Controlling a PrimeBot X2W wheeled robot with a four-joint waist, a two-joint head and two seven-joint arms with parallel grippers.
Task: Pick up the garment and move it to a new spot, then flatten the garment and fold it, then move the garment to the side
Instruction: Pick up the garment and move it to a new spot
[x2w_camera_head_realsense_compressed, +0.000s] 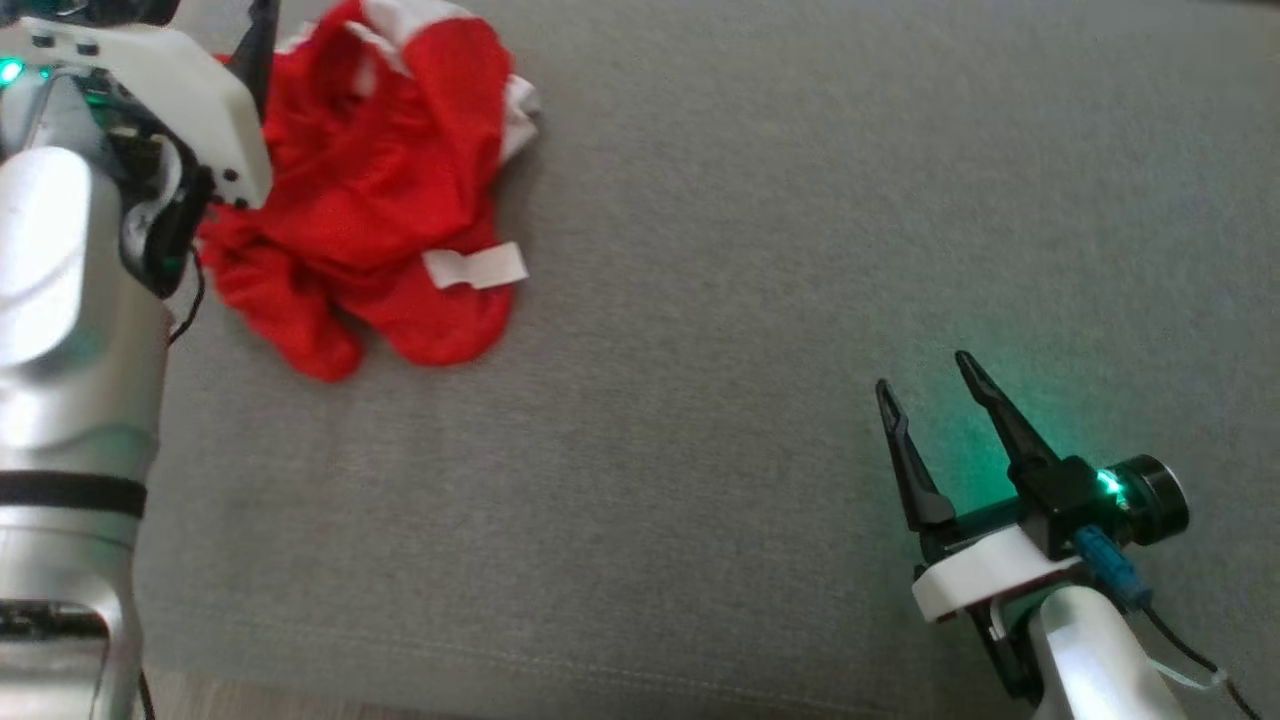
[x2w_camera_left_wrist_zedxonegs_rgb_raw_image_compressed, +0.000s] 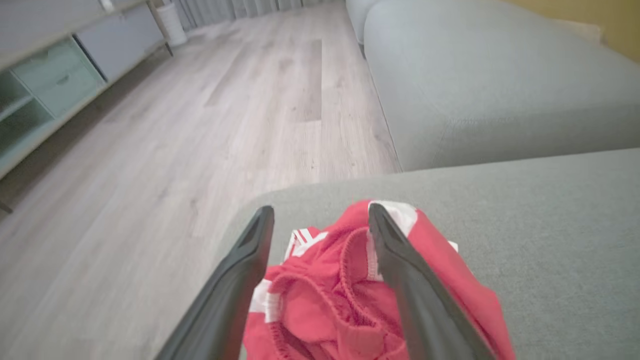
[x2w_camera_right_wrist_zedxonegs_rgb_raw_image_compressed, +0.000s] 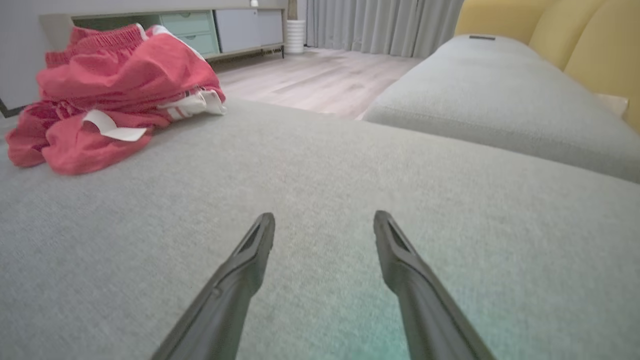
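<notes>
The garment (x2w_camera_head_realsense_compressed: 370, 190) is a crumpled red piece with white trim and a white label, heaped at the far left of the grey sofa cushion (x2w_camera_head_realsense_compressed: 760, 250). My left arm (x2w_camera_head_realsense_compressed: 70, 300) reaches over its left side. In the left wrist view the left gripper (x2w_camera_left_wrist_zedxonegs_rgb_raw_image_compressed: 320, 211) hangs open just above the garment (x2w_camera_left_wrist_zedxonegs_rgb_raw_image_compressed: 335, 285), with one dark finger on each side of its folds and nothing gripped. My right gripper (x2w_camera_head_realsense_compressed: 925, 375) stands open and empty over bare cushion at the near right, well away from the garment (x2w_camera_right_wrist_zedxonegs_rgb_raw_image_compressed: 110, 85); the right wrist view shows the right gripper (x2w_camera_right_wrist_zedxonegs_rgb_raw_image_compressed: 324, 218) with its jaws apart.
The cushion's left edge drops to a wooden floor (x2w_camera_left_wrist_zedxonegs_rgb_raw_image_compressed: 150, 125) right behind the garment. A low cabinet (x2w_camera_left_wrist_zedxonegs_rgb_raw_image_compressed: 45, 75) lines the far wall. A second grey cushion (x2w_camera_right_wrist_zedxonegs_rgb_raw_image_compressed: 500, 95) adjoins, with yellow back cushions (x2w_camera_right_wrist_zedxonegs_rgb_raw_image_compressed: 575, 35) beyond it. Open cushion lies between the two grippers.
</notes>
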